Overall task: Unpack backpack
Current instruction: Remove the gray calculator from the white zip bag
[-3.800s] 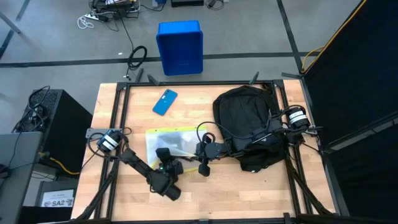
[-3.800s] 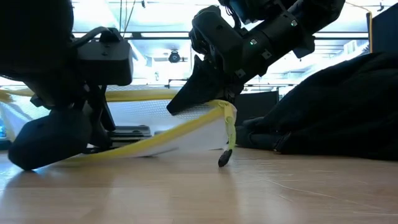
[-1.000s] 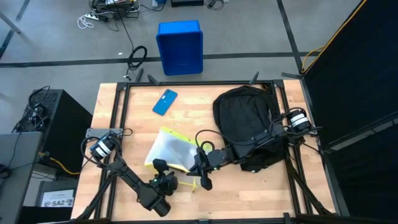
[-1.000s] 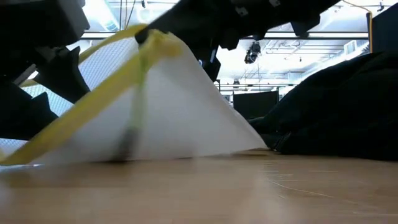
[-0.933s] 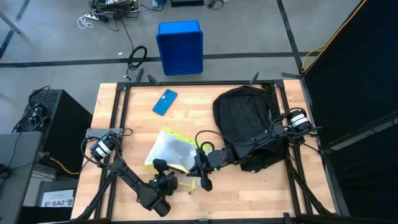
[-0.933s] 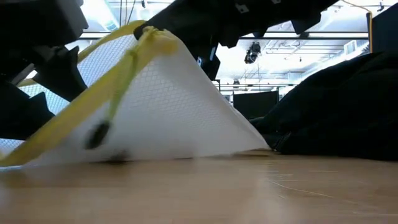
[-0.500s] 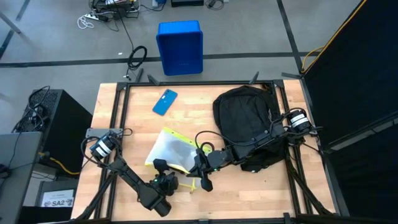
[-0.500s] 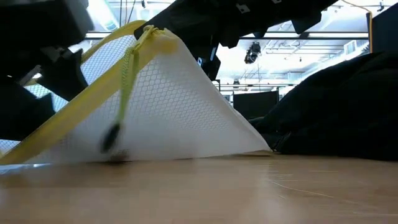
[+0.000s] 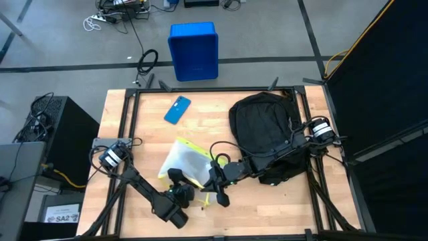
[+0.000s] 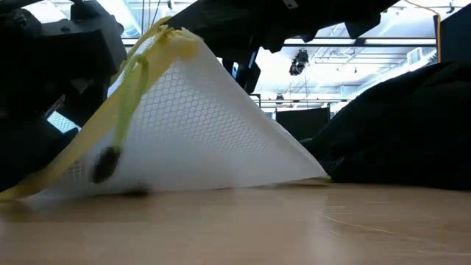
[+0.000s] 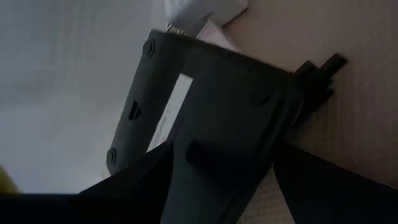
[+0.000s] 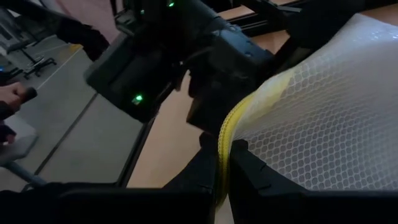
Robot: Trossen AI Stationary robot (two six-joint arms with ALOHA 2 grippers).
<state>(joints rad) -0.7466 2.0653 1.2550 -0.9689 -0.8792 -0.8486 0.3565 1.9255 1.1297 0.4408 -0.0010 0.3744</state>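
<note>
Backpack (image 9: 264, 130) is seen from above lying on the table (image 9: 127, 127), its long axis running away from the front edge. A white mesh pouch (image 9: 186, 161) with a yellow zip edge lies just beside the backpack, on the side of the left arm's base. The right gripper (image 9: 212, 182) is closed on the pouch's near corner. The left gripper (image 9: 179, 193) sits at the pouch's front edge, farther from the backpack than the right one; whether it grips anything cannot be told here. A blue phone (image 9: 177, 110) lies well apart from the backpack, beyond the pouch.

From table height, the mesh pouch (image 10: 199, 125) is lifted into a tent beside the backpack (image 10: 405, 125), with its yellow zipper pull (image 10: 107, 163) hanging blurred. Both grippers are largely cut off at the top.

In the left wrist view, a black device with a white label fills the middle of the picture against pale mesh; it shows in the gap between the fingers.

In the right wrist view, the right gripper (image 12: 222, 163) is pinched shut on the pouch's yellow zip edge (image 12: 225, 134). The pouch's contents are hidden in this view.
</note>
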